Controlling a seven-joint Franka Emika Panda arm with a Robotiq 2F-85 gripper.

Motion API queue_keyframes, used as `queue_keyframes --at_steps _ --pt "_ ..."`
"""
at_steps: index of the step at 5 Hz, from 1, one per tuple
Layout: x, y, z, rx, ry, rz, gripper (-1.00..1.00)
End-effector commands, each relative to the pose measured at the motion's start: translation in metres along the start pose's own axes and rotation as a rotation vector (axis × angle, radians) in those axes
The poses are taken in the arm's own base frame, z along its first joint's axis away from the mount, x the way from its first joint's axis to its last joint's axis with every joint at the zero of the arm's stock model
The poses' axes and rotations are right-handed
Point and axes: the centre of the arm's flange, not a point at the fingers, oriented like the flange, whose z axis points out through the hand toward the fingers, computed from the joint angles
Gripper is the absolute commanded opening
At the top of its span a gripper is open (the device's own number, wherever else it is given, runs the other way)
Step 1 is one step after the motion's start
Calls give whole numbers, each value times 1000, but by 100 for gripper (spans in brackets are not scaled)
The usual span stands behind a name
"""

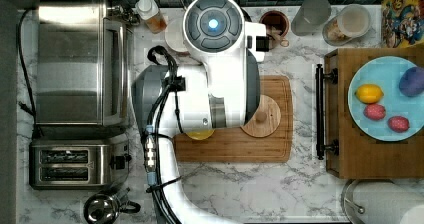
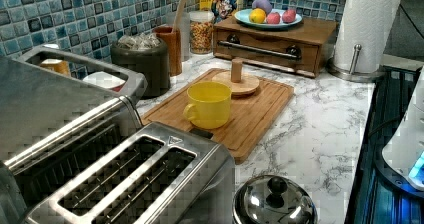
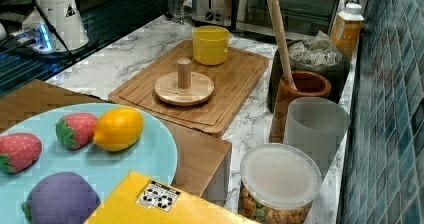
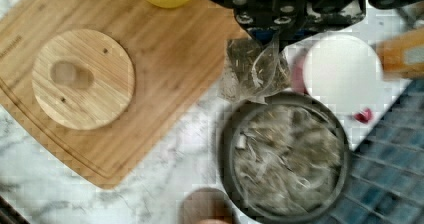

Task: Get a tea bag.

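One tea bag [image 4: 255, 71] blurred, partly hidden

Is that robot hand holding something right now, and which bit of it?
Yes: the hand pinches a tea bag by its top edge, above the dark canister.

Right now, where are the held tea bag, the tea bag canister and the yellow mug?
tea bag [image 4: 255, 74], wrist view, middle of the pouch.
tea bag canister [image 4: 340, 156], wrist view, dark rim.
yellow mug [image 2: 210, 109], left view, outer wall.
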Motion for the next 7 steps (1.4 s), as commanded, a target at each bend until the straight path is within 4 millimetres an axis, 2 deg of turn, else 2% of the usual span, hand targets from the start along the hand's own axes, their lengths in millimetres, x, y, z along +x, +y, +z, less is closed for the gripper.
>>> queue_keyframes --at_steps 1,7 --pt "-14 42 37 -109 3 5 -100" --pt "-14 42 37 -109 3 5 -100"
